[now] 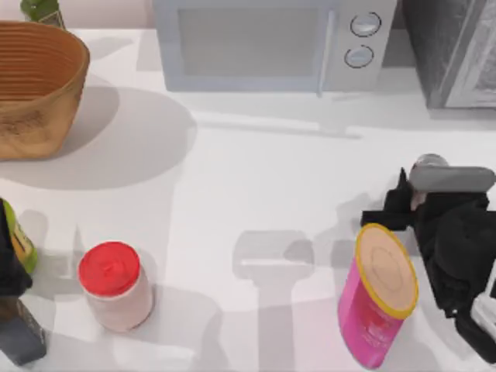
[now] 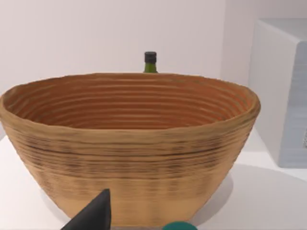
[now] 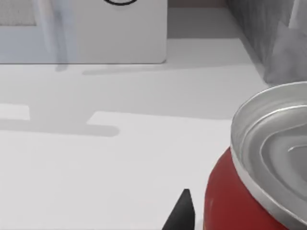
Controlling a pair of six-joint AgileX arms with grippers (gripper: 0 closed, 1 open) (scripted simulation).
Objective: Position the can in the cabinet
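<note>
The right gripper [image 1: 415,190] hangs over the table's [image 1: 256,170] right edge, about midway between front and back. The can [image 1: 428,163] sits right at it, upright, its silver top just visible past the dark arm. In the right wrist view the can [image 3: 249,191] is very close to the camera, red side and silver rim plain to see, with one dark fingertip [image 3: 181,211] just beside it; whether the fingers are clamped on the can or merely apart around it, I cannot tell.

The cabinet [image 1: 453,50] stands at the back right corner, its paler door panel facing the table. The microwave [image 1: 275,43] sits beside it along the back edge. A pink canister [image 1: 377,298] stands near the front edge, just beside the right arm.

The left gripper [image 2: 96,218] is parked at the front left corner, and its state cannot be told. A red-lidded jar [image 1: 115,285] stands near it by the front edge. A basket [image 1: 35,85] fills the back left corner, with a green bottle [image 1: 43,11] behind it.
</note>
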